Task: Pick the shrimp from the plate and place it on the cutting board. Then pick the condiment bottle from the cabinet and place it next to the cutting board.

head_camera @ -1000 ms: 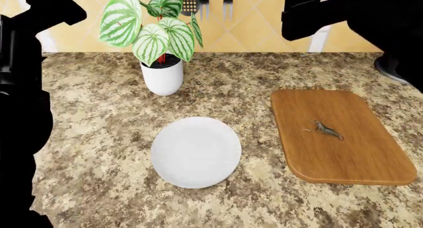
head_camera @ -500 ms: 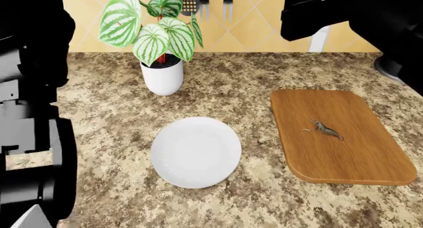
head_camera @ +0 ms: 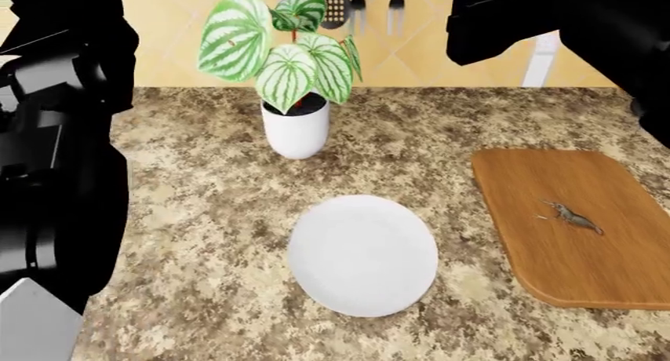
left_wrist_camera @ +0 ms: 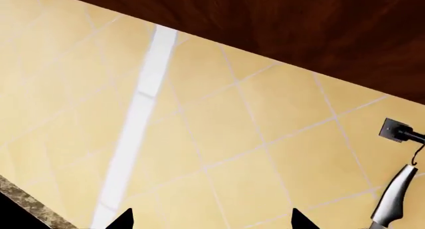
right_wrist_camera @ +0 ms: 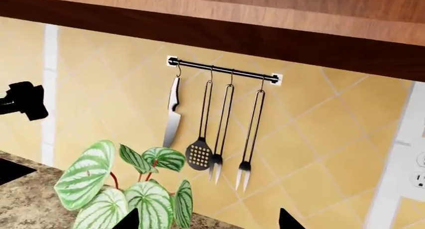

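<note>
Nearest the robot on the granite tabletop lies the white plate, close to the near edge and roughly midway along it, with nothing on it. Toward the right edge, apart from the plate, the wooden board lies flat, and the small grey-brown shrimp rests on its face near the middle, legs and feelers spread. Farther back, toward the far edge and behind the plate, stands a white pot holding a plant with broad green-and-white striped leaves. Beyond the far edge rises a yellow tiled wall, where a rail carries a knife, a slotted spatula and two long forks hanging by hooks; the underside of a dark wooden cabinet runs above the rail. The bottle cannot be made out in any view. The left arm fills the left side of the head view and the right arm crosses the upper right corner, both raised above the tabletop. The left tool shows only two dark fingertips standing apart with bare wall between them, gripping nothing. The right tool likewise shows two dark tips set apart with plant leaves and wall between them, holding nothing.
</note>
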### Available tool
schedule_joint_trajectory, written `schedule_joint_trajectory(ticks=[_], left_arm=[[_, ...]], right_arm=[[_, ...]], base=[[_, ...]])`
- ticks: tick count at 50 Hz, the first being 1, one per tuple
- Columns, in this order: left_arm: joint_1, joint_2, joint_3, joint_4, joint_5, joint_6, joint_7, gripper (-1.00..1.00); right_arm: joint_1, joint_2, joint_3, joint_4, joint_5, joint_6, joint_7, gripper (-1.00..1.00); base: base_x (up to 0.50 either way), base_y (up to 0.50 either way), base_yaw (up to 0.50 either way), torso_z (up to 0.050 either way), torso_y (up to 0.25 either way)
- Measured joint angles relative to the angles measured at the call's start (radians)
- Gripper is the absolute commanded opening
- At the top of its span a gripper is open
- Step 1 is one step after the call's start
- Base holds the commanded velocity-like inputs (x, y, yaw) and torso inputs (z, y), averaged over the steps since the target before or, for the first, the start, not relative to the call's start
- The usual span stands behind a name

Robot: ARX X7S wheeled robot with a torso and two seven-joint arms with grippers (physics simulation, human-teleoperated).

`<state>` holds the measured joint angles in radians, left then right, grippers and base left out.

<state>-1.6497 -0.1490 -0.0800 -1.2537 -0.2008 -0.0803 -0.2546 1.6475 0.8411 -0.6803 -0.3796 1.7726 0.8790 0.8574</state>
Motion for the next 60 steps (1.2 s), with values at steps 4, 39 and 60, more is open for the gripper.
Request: schedule_joint_trajectory(ticks=[4, 39, 60], left_arm=[[-0.012, 0.01, -0.014, -0.018, 0.028, -0.001, 0.052, 1.0], [-0.038, 0.113, 0.124, -0.054, 0.202, -0.035, 0.372, 1.0], [-0.04, 0.12, 0.139, -0.055, 0.191, -0.048, 0.36, 1.0]], right_arm=[[0.004, 0.004, 0.001, -0.005, 0.0, 0.003, 0.001, 1.0], [0.031, 0.029, 0.016, -0.042, 0.03, 0.004, 0.055, 1.0], [0.05, 0.04, 0.047, -0.069, 0.032, -0.019, 0.068, 1.0]], base=[[0.19, 0.5, 0.0, 0.0, 0.0], [0.16, 0.37, 0.0, 0.0, 0.0], [0.2, 0.0, 0.0, 0.0, 0.0]])
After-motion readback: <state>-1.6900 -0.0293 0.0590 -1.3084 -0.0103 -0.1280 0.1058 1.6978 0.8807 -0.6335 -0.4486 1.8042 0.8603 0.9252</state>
